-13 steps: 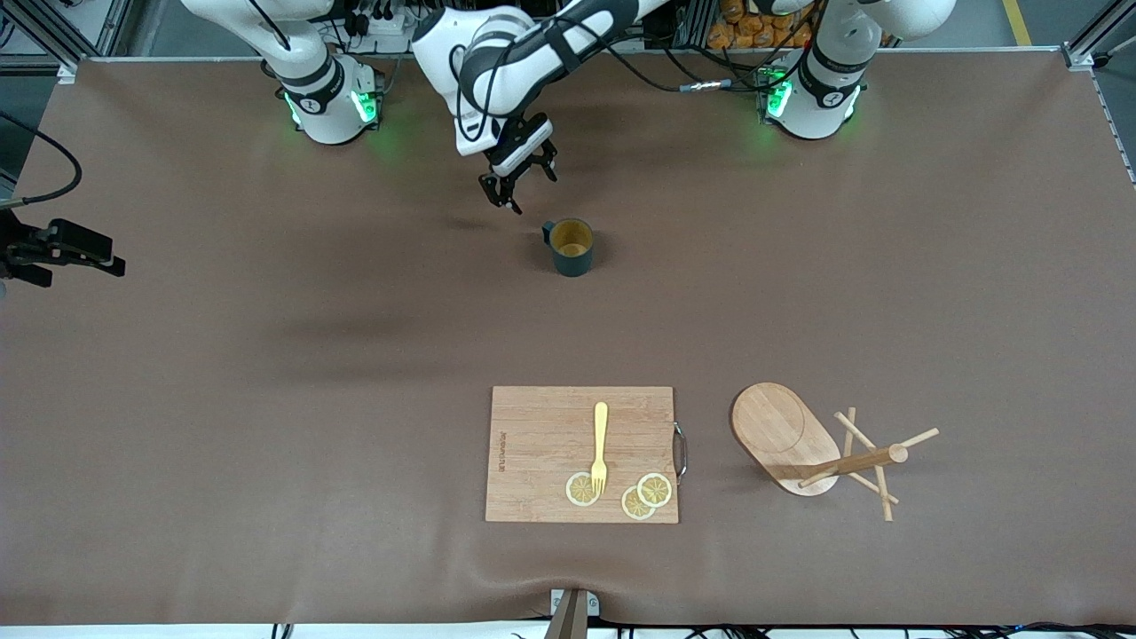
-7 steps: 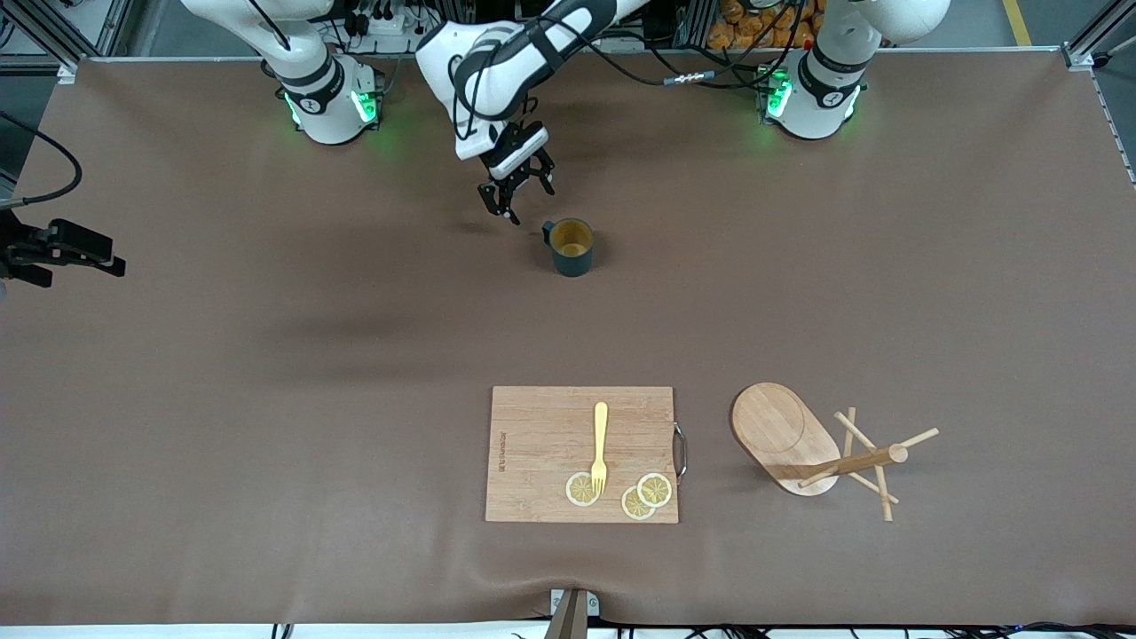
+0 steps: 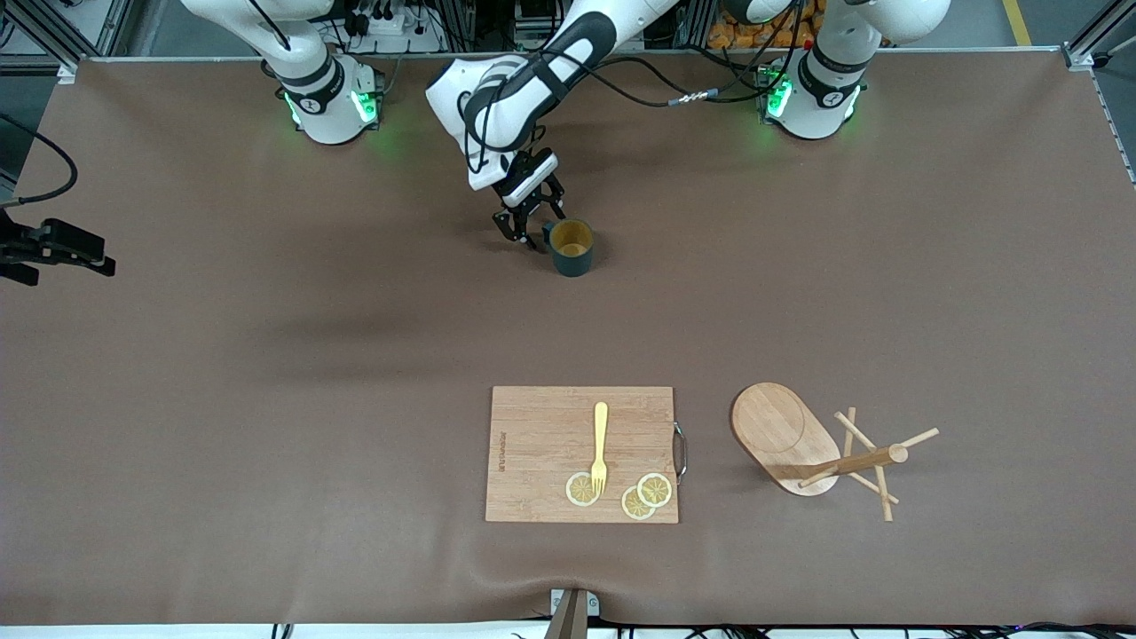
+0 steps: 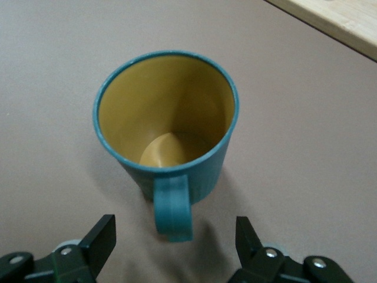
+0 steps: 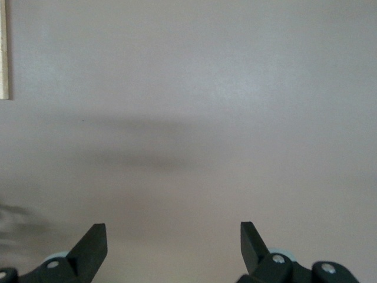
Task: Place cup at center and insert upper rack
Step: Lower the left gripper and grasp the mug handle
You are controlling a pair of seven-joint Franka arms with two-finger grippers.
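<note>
The dark teal cup [image 3: 571, 248] with a mustard-yellow inside stands upright on the brown table, toward the robots' side of its middle. My left gripper [image 3: 530, 232] is low beside it, open, with its fingers on either side of the cup's handle [image 4: 172, 206] and not touching it. In the left wrist view the cup [image 4: 168, 118] sits just ahead of the left gripper [image 4: 177, 242]. The wooden upper rack [image 3: 785, 435] lies on its side near the front camera, toward the left arm's end. My right gripper [image 3: 89, 253] waits open at the right arm's end, over bare table [image 5: 174, 242].
A rectangular wooden cutting board [image 3: 541, 435] lies beside the rack, nearer the front camera than the cup. It carries a yellow fork [image 3: 600, 448] and lemon slices [image 3: 654, 489]. Its corner shows in the left wrist view [image 4: 347, 23].
My left gripper has come down and moved toward the cup, from above the table beside it to around the handle. The cup and rack have not moved.
</note>
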